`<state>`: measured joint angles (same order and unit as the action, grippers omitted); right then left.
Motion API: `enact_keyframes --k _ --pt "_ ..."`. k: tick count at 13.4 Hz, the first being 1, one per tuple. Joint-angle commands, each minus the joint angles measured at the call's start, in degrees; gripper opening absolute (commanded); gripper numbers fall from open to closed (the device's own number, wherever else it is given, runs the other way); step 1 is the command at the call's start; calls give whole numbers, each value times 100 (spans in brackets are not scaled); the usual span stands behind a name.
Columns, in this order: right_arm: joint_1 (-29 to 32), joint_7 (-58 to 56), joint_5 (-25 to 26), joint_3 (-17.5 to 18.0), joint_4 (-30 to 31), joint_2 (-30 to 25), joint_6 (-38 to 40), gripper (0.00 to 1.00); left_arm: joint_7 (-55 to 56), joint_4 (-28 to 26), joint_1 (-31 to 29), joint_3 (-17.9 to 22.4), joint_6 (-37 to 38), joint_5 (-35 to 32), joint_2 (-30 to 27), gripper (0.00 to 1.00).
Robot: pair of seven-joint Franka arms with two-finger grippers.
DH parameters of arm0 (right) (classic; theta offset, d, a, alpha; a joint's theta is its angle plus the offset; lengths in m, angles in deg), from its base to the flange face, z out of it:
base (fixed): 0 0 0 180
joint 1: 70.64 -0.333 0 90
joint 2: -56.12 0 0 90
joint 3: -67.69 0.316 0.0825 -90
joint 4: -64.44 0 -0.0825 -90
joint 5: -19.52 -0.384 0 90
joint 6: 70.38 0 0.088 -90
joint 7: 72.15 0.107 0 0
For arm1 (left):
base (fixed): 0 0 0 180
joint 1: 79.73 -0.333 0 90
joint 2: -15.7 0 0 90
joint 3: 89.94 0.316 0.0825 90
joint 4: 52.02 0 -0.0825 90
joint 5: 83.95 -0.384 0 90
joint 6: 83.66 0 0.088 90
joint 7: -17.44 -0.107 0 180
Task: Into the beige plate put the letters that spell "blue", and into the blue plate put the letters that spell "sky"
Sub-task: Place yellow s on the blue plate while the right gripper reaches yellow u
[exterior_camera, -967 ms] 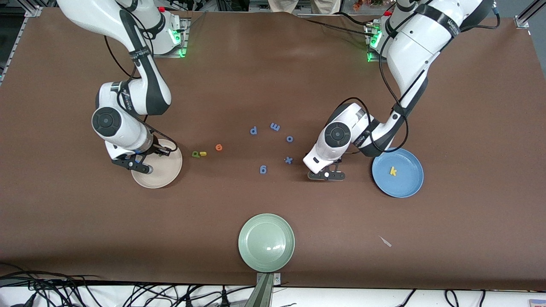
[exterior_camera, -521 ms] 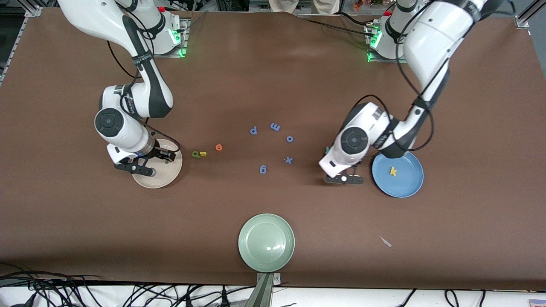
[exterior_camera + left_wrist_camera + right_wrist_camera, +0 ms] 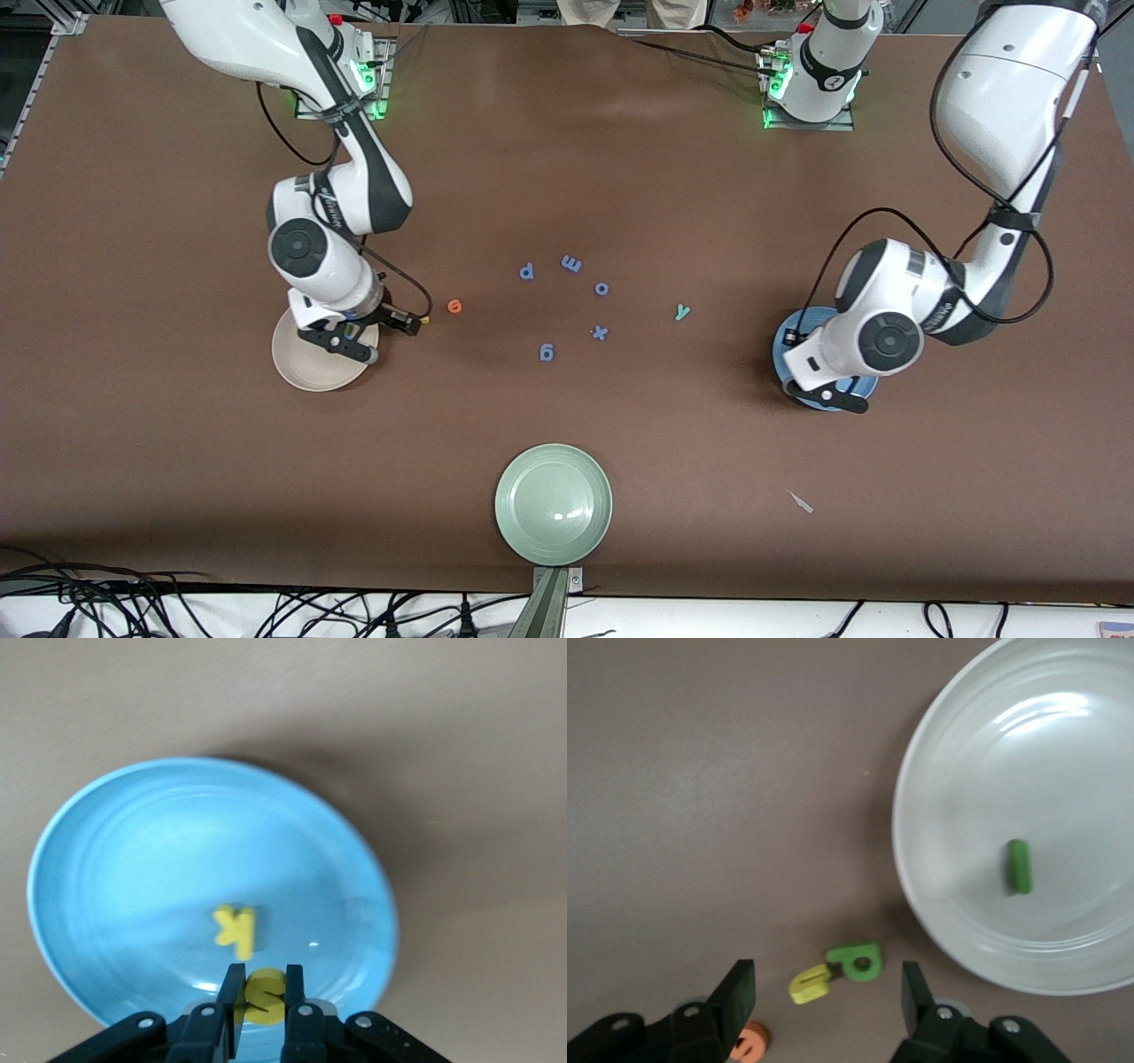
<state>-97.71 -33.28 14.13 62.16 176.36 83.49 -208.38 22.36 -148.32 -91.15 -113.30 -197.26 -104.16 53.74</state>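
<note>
Two hands work apart: the left hand (image 3: 262, 992), over the blue plate (image 3: 106, 859), pinches the yellow "s" (image 3: 263, 996) above the "k" (image 3: 236, 931); the right hand (image 3: 828, 1005) gapes empty over the "b" (image 3: 857, 961) and "u" (image 3: 811, 983) beside the beige plate (image 3: 957, 930), which holds the "l" (image 3: 1019, 865).

Pale green plate (image 3: 553, 504); five blue letters (image 3: 567, 301).

The left tool (image 3: 262, 992), over the blue plate (image 3: 106, 859), pinches the yellow "s" (image 3: 264, 996) above the "k" (image 3: 236, 931). The right tool (image 3: 828, 1001) gapes over the crowded "b" (image 3: 857, 960) and "u" (image 3: 811, 984) beside the beige plate (image 3: 939, 904). Bare table (image 3: 221, 496) surrounds the pale green plate (image 3: 554, 505).
</note>
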Motion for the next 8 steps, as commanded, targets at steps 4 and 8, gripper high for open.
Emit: enact_keyframes --k 4,8 --pt "-106 226 -76 70 -118 338 -191 74 130 -47 97 -352 -57 -89 -17 100" --pt "-176 349 -76 79 31 347 -262 65 1621 -152 114 -1142 -57 -89 -8 100"
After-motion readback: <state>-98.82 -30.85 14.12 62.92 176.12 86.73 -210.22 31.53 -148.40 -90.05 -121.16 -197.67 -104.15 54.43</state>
